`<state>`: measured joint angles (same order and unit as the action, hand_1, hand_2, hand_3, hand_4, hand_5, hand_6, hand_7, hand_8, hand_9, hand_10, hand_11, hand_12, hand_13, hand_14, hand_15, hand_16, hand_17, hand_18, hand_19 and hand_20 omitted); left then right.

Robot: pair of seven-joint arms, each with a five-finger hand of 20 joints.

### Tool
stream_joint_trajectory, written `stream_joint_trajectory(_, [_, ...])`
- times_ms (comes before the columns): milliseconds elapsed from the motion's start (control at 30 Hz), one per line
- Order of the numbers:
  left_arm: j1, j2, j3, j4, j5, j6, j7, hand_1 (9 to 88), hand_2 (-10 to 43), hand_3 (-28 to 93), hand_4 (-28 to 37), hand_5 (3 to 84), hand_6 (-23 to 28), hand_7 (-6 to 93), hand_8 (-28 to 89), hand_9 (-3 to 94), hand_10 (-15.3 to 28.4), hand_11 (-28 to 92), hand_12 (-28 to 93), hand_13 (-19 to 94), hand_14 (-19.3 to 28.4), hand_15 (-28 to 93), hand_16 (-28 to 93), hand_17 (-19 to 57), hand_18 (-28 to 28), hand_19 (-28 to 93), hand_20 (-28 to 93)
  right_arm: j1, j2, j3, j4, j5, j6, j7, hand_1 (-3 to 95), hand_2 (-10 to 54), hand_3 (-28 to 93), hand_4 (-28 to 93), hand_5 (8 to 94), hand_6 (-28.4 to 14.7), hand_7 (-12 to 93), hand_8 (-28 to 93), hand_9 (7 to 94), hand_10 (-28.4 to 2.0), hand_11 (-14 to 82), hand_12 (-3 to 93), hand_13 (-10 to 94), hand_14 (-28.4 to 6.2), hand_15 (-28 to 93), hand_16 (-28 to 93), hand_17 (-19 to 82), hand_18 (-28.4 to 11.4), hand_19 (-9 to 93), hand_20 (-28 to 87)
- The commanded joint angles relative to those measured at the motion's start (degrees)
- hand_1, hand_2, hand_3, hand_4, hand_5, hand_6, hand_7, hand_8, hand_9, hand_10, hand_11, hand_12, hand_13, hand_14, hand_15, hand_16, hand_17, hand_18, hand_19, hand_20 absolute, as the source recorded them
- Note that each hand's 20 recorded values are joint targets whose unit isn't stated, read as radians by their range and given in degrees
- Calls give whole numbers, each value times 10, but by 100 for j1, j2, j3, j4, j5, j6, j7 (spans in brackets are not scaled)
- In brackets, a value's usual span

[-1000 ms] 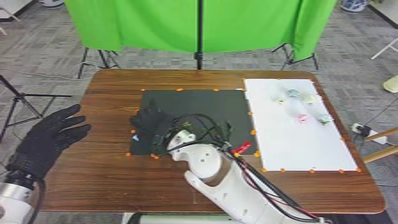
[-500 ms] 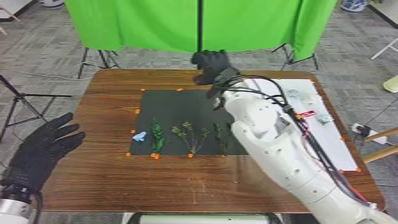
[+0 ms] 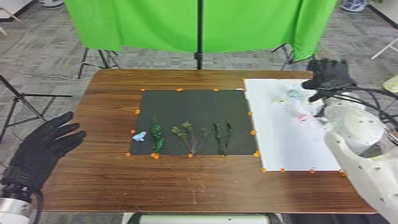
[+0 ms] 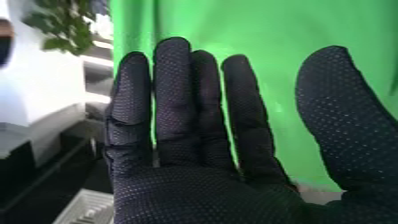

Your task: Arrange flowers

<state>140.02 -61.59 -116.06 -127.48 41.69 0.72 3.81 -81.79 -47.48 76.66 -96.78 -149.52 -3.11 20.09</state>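
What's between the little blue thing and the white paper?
In the head view, a leafy green stem, a thin branching sprig and darker green stems lie on the black sheet.

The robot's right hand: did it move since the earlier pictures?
Yes, rightward and farther away. In the head view, the right hand was over the left part of the black sheet; now it is by the far right corner of the white sheet.
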Motion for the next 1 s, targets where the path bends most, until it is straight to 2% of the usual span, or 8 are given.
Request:
stream_joint_trajectory(33, [-4, -19, 16, 58, 36, -56, -44, 273, -5, 720, -226, 336, 20, 285, -136, 288, 126, 317, 145, 258, 151, 442, -9, -49, 227, 504, 87, -940, 71, 153, -234, -20, -147, -134, 269, -95, 904, -283, 439, -36, 400, -231, 457, -115, 487, 234, 484, -71, 605, 146, 218, -175, 728, 396])
stream_joint_trajectory(167, [10, -52, 0, 48, 50, -67, -57, 273, -5, 719, -227, 336, 20, 285, -136, 289, 125, 316, 144, 258, 151, 442, -9, -50, 228, 504, 87, -1002, 112, 184, -237, -58, -240, -163, 265, -95, 907, -283, 442, -35, 402, -234, 456, -115, 487, 237, 485, -70, 605, 148, 218, -174, 728, 398])
stream_joint_trajectory(400, [-31, -23, 14, 65, 46, -96, -84, 273, -5, 719, -227, 336, 20, 285, -136, 289, 125, 317, 145, 258, 151, 443, -9, -50, 228, 504, 87, -863, 131, 35, 0, -63, -273, -15, 265, -95, 906, -283, 442, -35, 403, -235, 457, -114, 488, 236, 488, -68, 606, 151, 218, -175, 728, 400])
stream_joint_trajectory(667, [-45, -17, 43, 73, 42, -83, -79, 273, -5, 719, -227, 336, 19, 286, -137, 289, 126, 316, 145, 258, 151, 443, -9, -49, 228, 504, 86, -679, 132, -168, 247, -196, -318, 140, 276, -95, 906, -283, 460, -22, 408, -240, 492, -100, 509, 240, 523, -62, 612, 156, 218, -175, 735, 408])
stream_joint_trajectory(767, [-69, -48, 47, 79, 60, -90, -102, 273, -5, 720, -227, 336, 20, 286, -136, 289, 126, 316, 145, 258, 151, 443, -9, -50, 228, 504, 86, -651, 109, -210, 314, -214, -292, 178, 279, -95, 906, -283, 467, -19, 413, -242, 500, -98, 515, 241, 527, -63, 616, 161, 217, -175, 733, 410])
stream_joint_trajectory(1000, [-39, -58, 48, 67, 51, -60, -89, 273, -4, 719, -227, 336, 20, 285, -136, 289, 126, 317, 144, 258, 151, 442, -9, -50, 228, 504, 85, -623, 43, -288, 368, -166, -328, 285, 316, -95, 874, -283, 531, -2, 427, -251, 600, -70, 474, 304, 618, -50, 617, 188, 236, -177, 753, 432])
